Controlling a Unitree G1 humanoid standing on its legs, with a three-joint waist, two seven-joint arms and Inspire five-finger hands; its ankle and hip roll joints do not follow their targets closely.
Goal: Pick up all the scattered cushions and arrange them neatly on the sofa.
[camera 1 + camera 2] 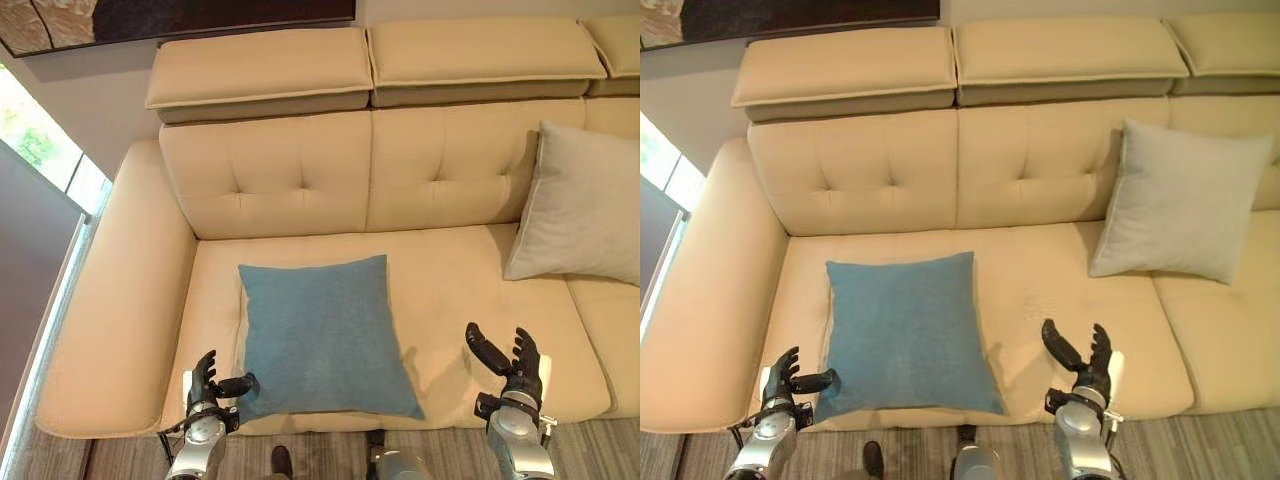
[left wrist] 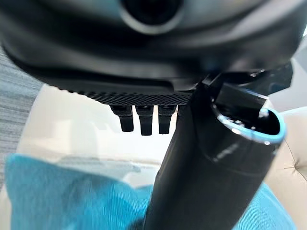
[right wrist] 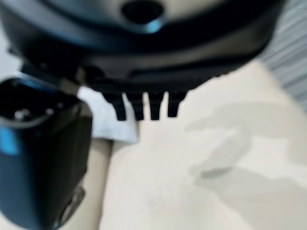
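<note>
Cream leather covers the whole sofa point(image 1: 440, 270) before us, and two cushions are on it. We see the blue cushion point(image 1: 322, 335) lying flat on the seat, its front edge close to the seat's front edge. The grey cushion point(image 1: 580, 205) leans upright against the backrest on our right. Our left hand point(image 1: 208, 385) is at the blue cushion's front corner, fingers relaxed, thumb near the fabric, holding nothing. Our right hand point(image 1: 510, 365) hovers above the bare seat, fingers spread and empty. If we catch only the corner, the cushion may fold, slip out, or slide off the front edge to the floor point(image 1: 330, 450).
</note>
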